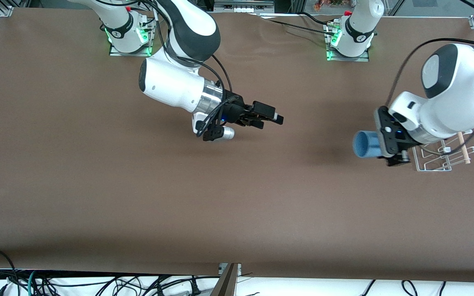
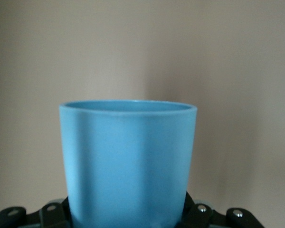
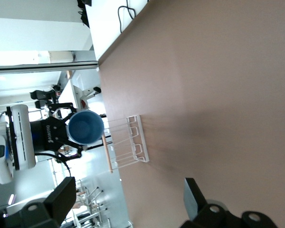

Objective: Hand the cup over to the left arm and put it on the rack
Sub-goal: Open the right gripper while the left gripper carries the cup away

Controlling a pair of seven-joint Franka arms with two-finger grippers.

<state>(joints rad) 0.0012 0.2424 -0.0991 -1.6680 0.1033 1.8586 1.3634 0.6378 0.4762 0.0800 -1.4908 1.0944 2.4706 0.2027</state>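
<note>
The brown table (image 1: pixel 138 197) fills the front view, with both robot bases standing along its top edge. The right arm (image 1: pixel 171 82) reaches out from its base and hangs over the middle of the table; its gripper (image 1: pixel 268 117) is up in the air with nothing in it, and the right wrist view shows its two fingers (image 3: pixel 192 197) standing wide apart. The left arm (image 1: pixel 459 98) bends over its own end of the table. Its gripper (image 1: pixel 389 142) is clamped on the base end of the cup (image 1: pixel 364 144), holding it on its side in the air with the open mouth pointing toward the right arm's end of the table. In the left wrist view the light-blue cup (image 2: pixel 128 161) rises straight out from between the black finger mounts. The white wire rack (image 1: pixel 438 158) sits on the table partly under the left arm's wrist, just beside the held cup. A pale wooden rod (image 1: pixel 464 149) runs along one side of the rack.
</note>
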